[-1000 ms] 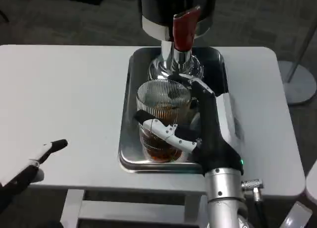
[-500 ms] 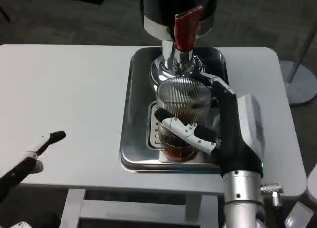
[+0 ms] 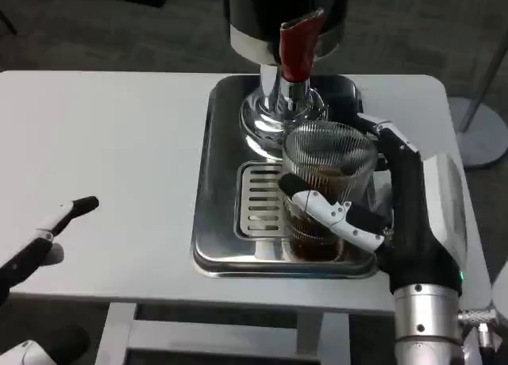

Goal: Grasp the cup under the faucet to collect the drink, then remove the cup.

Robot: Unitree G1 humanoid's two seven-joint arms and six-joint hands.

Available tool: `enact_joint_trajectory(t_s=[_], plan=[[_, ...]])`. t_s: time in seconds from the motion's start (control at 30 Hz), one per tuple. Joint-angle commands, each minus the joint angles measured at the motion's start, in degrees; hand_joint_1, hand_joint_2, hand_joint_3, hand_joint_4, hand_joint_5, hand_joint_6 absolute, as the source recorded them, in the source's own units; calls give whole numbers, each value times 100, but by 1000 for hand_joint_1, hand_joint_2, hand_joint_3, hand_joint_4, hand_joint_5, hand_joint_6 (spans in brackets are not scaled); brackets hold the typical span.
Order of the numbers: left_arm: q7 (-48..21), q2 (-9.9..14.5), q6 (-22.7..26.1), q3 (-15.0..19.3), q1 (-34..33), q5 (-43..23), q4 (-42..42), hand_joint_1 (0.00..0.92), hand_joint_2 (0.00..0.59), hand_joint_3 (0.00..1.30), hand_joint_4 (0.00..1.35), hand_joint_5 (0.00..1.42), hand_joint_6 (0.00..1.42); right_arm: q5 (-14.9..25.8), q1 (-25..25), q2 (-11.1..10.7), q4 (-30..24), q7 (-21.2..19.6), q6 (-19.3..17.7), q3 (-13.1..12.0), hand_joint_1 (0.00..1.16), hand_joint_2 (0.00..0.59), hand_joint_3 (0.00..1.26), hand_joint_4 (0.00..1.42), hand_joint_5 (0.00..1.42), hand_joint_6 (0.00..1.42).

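I see a clear, finely ribbed cup (image 3: 328,170) with dark brown drink in it, wrapped by my right hand (image 3: 373,214), white on black. Behind that hand stands the dispenser (image 3: 286,32), black and chrome, with a red faucet lever (image 3: 295,46). Under the hand lies a shiny silver tray (image 3: 218,182) with a slotted grate (image 3: 258,198), on a white table (image 3: 111,143).

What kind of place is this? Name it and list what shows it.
Probably a drinks station set up in an office or lab: a beverage dispenser with a red tap stands on a steel drip tray on a white table, over grey carpet.
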Motion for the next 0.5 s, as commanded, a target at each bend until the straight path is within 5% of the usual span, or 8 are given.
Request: enact_joint_trajectory(t_s=[0.03, 0.5], plan=[[-60, 123, -104, 1, -51, -35, 122, 0, 38, 49, 0, 11, 169, -72, 104, 25, -417, 58, 46, -54, 886, 145, 718, 869, 1145, 1424], [-82, 324, -120, -110, -454, 7, 383, 0, 39, 49, 0, 8, 169, -71, 683, -66, -1397, 483, 303, -239, 907, 131, 757, 909, 1195, 1424]])
